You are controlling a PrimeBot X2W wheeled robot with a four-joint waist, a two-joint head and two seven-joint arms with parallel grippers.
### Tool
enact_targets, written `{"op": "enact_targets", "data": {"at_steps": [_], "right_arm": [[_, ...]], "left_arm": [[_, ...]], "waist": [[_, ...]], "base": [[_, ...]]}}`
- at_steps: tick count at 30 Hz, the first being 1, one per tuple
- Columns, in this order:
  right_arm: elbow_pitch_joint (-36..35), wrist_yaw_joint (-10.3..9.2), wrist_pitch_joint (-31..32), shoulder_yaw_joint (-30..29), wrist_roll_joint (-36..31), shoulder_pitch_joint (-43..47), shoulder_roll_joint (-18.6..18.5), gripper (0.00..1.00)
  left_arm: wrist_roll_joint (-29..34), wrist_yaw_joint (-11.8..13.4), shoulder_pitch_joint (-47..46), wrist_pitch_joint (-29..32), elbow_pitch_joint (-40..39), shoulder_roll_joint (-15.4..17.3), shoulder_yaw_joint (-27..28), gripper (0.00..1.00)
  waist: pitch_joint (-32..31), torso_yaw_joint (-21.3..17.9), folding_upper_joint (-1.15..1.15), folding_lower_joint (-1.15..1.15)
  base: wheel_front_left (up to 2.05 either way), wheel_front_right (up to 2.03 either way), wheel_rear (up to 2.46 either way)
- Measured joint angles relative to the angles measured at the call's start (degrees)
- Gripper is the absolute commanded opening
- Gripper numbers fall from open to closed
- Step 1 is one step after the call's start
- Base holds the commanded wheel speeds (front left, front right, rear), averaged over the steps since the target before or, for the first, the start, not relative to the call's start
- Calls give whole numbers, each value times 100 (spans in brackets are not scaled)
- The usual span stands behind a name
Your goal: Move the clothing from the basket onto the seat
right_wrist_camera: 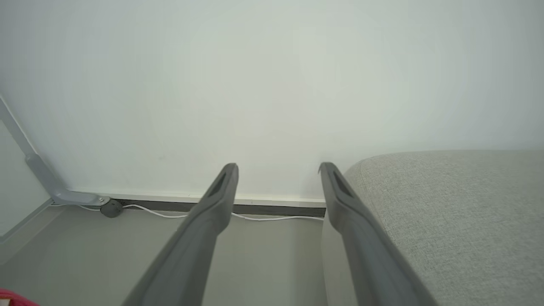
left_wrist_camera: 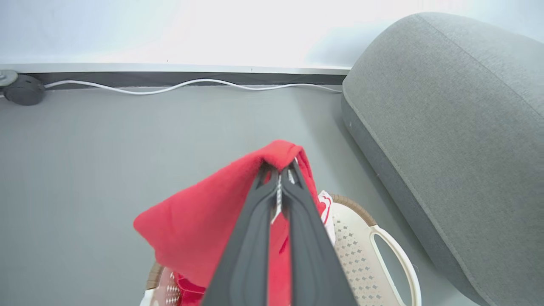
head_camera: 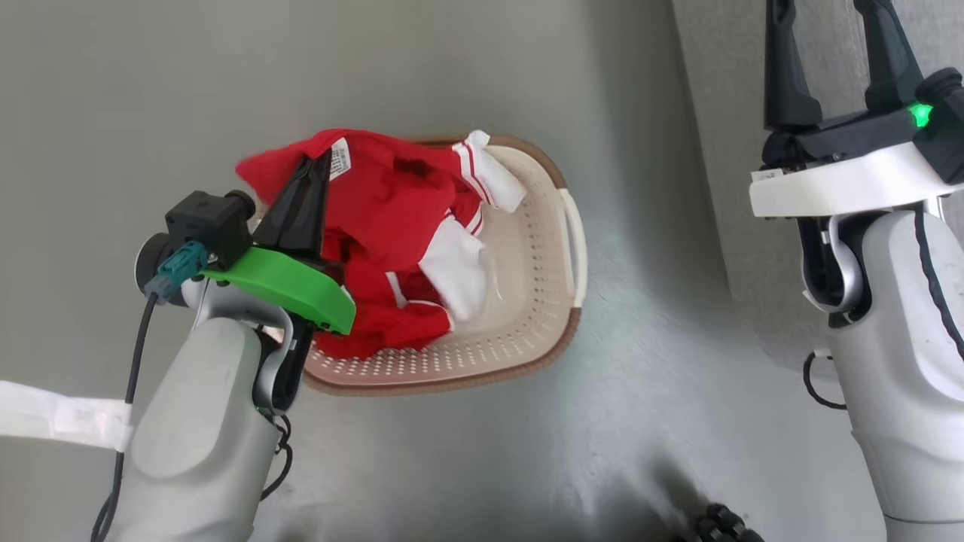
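In the head view, the left gripper [head_camera: 315, 172] is clamped on a fold of the clothing [head_camera: 392, 211], its two dark fingers pressed together with red fabric draped around them. The rest of the red-and-white heap lies in the basket [head_camera: 527, 354], which stands on the grey floor [head_camera: 452, 75]. The seat [head_camera: 715, 113] is to the right, apart from the basket, and the right gripper [head_camera: 828, 38] shows against it, fingers spread and empty. In the left wrist view, the fingers meet tip to tip with red cloth folded over their ends, above the basket's rim and well away from the seat. In the right wrist view, the fingers stand wide apart beside the seat's rounded edge, holding nothing, and a white cable [right_wrist_camera: 263, 217] runs along the foot of the wall [right_wrist_camera: 272, 85].
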Motion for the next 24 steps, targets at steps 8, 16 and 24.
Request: {"op": "enact_targets", "data": {"at_steps": [8,16,24], "right_arm": [[-24,358,-1,137,-34,371,-75,100],[14,643,0,732,-37,742,-21,100],[350,751,0,1606,76,1062,112,100]], "left_arm": [[-222,-38,145,-98,-401,-42,-36,0],[-225,-43,221,-98,-818,-18,-299,0],[-256,-44,413,68,-1204,92,-624,0]], "waist": [[-636,497,0,0],[-1325,910,0,0],[-2042,1162,0,0]], "base": [[0,0,0],[0,0,0],[0,0,0]]}}
